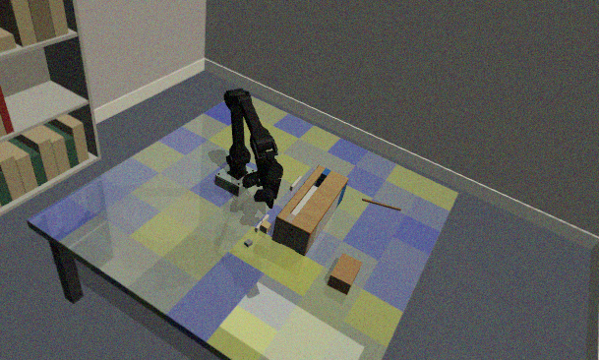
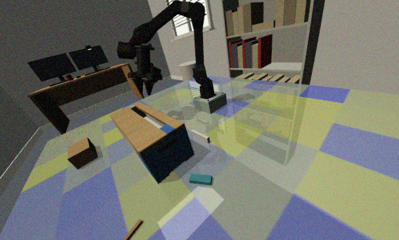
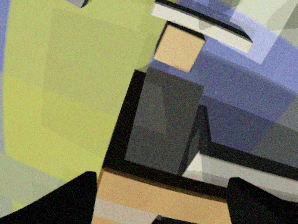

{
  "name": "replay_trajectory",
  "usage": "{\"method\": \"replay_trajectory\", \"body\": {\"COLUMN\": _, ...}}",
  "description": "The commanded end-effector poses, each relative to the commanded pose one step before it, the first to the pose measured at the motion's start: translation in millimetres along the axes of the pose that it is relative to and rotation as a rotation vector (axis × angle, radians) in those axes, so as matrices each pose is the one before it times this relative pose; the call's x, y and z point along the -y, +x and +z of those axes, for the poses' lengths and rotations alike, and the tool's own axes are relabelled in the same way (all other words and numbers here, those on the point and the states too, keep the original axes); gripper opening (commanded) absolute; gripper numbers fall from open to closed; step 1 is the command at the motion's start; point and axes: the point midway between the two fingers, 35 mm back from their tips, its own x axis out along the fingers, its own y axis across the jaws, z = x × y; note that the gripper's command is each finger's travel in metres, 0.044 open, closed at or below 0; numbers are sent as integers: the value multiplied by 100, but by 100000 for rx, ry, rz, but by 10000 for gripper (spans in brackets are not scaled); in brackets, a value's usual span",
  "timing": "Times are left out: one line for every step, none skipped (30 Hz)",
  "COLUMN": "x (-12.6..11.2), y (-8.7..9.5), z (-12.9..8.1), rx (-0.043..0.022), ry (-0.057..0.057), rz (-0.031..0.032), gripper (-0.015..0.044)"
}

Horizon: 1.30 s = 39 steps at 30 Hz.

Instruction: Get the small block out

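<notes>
As the exterior view runs from front to back, with clock hours read around the box (image 1: 319,202) (image 2: 143,132) (image 3: 150,187), the contents are: one brown stick (image 1: 382,205) (image 2: 133,230), at six; one teal block (image 2: 200,179), between four and five, absent from the top view; one brown block (image 1: 344,273) (image 2: 82,153), near nine; one black gripper (image 1: 269,203) (image 2: 145,93) (image 3: 164,185), at twelve, above table height, fingers roughly two-thirds apart, nothing held; one arm base (image 1: 228,183) (image 2: 217,103), at two; farther back, a bookshelf (image 1: 91,113) (image 2: 305,49). The top view supplies what the exterior does not: the small tan block (image 1: 265,226) (image 3: 180,47), out on the table, between eleven and twelve from the box, near its far end. The wrist view shows it just beside a pale bar (image 1: 262,222) (image 3: 202,27). A small grey cube (image 1: 248,243) (image 3: 79,2) lies beyond, barely entering the wrist view.
</notes>
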Motion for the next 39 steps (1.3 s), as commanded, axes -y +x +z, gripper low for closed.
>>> {"method": "replay_trajectory", "body": {"x": 9, "y": -710, "z": -15, "rx": -5347, "ry": 26233, "rz": 288, "gripper": 285}}
{"method": "replay_trajectory", "body": {"x": 0, "y": 0, "z": 0, "rx": 0, "ry": 0, "rz": 0, "gripper": 285}}
{"method": "replay_trajectory", "body": {"x": 0, "y": 0, "z": 0, "rx": 0, "ry": 0, "rz": 0, "gripper": 285}}
{"method": "replay_trajectory", "body": {"x": 0, "y": 0, "z": 0, "rx": 0, "ry": 0, "rz": 0, "gripper": 285}}
{"method": "replay_trajectory", "body": {"x": 0, "y": 0, "z": 0, "rx": 0, "ry": 0, "rz": 0, "gripper": 285}}
{"method": "replay_trajectory", "body": {"x": 0, "y": 0, "z": 0, "rx": 0, "ry": 0, "rz": 0, "gripper": 285}}
{"method": "replay_trajectory", "body": {"x": 0, "y": 0, "z": 0, "rx": 0, "ry": 0, "rz": 0, "gripper": 285}}
{"method": "replay_trajectory", "body": {"x": 0, "y": 0, "z": 0, "rx": 0, "ry": 0, "rz": 0, "gripper": 285}}
{"method": "replay_trajectory", "body": {"x": 0, "y": 0, "z": 0, "rx": 0, "ry": 0, "rz": 0, "gripper": 285}}
{"method": "replay_trajectory", "body": {"x": -44, "y": 257, "z": 72, "rx": -1, "ry": -2, "rz": 5, "gripper": 285}}
{"method": "replay_trajectory", "body": {"x": -121, "y": 765, "z": 231, "rx": -1, "ry": -6, "rz": 14, "gripper": 285}}
{"method": "replay_trajectory", "body": {"x": -166, "y": 1253, "z": 430, "rx": 2, "ry": -9, "rz": 20, "gripper": 285}}
{"method": "replay_trajectory", "body": {"x": -143, "y": 1515, "z": 612, "rx": 9, "ry": -9, "rz": 19, "gripper": 285}}
{"method": "replay_trajectory", "body": {"x": -71, "y": 1464, "z": 693, "rx": 16, "ry": -6, "rz": 12, "gripper": 285}}
{"method": "replay_trajectory", "body": {"x": 2, "y": 1399, "z": 765, "rx": 22, "ry": -3, "rz": 5, "gripper": 285}}
{"method": "replay_trajectory", "body": {"x": 54, "y": 1075, "z": 663, "rx": 23, "ry": -1, "rz": -1, "gripper": 285}}
{"method": "replay_trajectory", "body": {"x": 55, "y": 623, "z": 417, "rx": 15, "ry": 0, "rz": -3, "gripper": 285}}
{"method": "replay_trajectory", "body": {"x": 22, "y": 204, "z": 142, "rx": 5, "ry": 0, "rz": -1, "gripper": 285}}
{"method": "replay_trajectory", "body": {"x": 0, "y": 0, "z": 0, "rx": 0, "ry": 0, "rz": 0, "gripper": 285}}
{"method": "replay_trajectory", "body": {"x": 0, "y": 0, "z": 0, "rx": 0, "ry": 0, "rz": 0, "gripper": 285}}
{"method": "replay_trajectory", "body": {"x": 0, "y": 0, "z": 0, "rx": 0, "ry": 0, "rz": 0, "gripper": 285}}
{"method": "replay_trajectory", "body": {"x": -1, "y": 27, "z": 8, "rx": 0, "ry": 0, "rz": 0, "gripper": 285}}
{"method": "replay_trajectory", "body": {"x": -3, "y": 80, "z": 23, "rx": 0, "ry": 0, "rz": 0, "gripper": 285}}
{"method": "replay_trajectory", "body": {"x": -4, "y": 133, "z": 40, "rx": 0, "ry": 0, "rz": 0, "gripper": 285}}
{"method": "replay_trajectory", "body": {"x": -4, "y": 159, "z": 48, "rx": 0, "ry": 0, "rz": 0, "gripper": 285}}
{"method": "replay_trajectory", "body": {"x": -3, "y": 159, "z": 49, "rx": 0, "ry": 0, "rz": 0, "gripper": 285}}
{"method": "replay_trajectory", "body": {"x": -2, "y": 158, "z": 50, "rx": 0, "ry": 0, "rz": 0, "gripper": 285}}
{"method": "replay_trajectory", "body": {"x": -1, "y": 157, "z": 51, "rx": 0, "ry": 0, "rz": 0, "gripper": 285}}
{"method": "replay_trajectory", "body": {"x": -1, "y": 157, "z": 52, "rx": 0, "ry": 0, "rz": 0, "gripper": 285}}
{"method": "replay_trajectory", "body": {"x": 0, "y": 156, "z": 53, "rx": 0, "ry": 0, "rz": 0, "gripper": 285}}
{"method": "replay_trajectory", "body": {"x": 1, "y": 155, "z": 54, "rx": 1, "ry": 0, "rz": 0, "gripper": 285}}
{"method": "replay_trajectory", "body": {"x": 2, "y": 155, "z": 54, "rx": 1, "ry": 0, "rz": 0, "gripper": 285}}
{"method": "replay_trajectory", "body": {"x": 3, "y": 154, "z": 55, "rx": 1, "ry": 0, "rz": 0, "gripper": 285}}
{"method": "replay_trajectory", "body": {"x": 4, "y": 154, "z": 56, "rx": 1, "ry": 0, "rz": 0, "gripper": 285}}
{"method": "replay_trajectory", "body": {"x": 5, "y": 153, "z": 57, "rx": 1, "ry": 0, "rz": 0, "gripper": 285}}
{"method": "replay_trajectory", "body": {"x": 5, "y": 152, "z": 58, "rx": 1, "ry": 0, "rz": -1, "gripper": 285}}
{"method": "replay_trajectory", "body": {"x": 6, "y": 151, "z": 59, "rx": 1, "ry": 0, "rz": -1, "gripper": 285}}
{"method": "replay_trajectory", "body": {"x": 7, "y": 151, "z": 59, "rx": 1, "ry": 0, "rz": -1, "gripper": 285}}
{"method": "replay_trajectory", "body": {"x": 8, "y": 150, "z": 60, "rx": 1, "ry": 0, "rz": -1, "gripper": 285}}
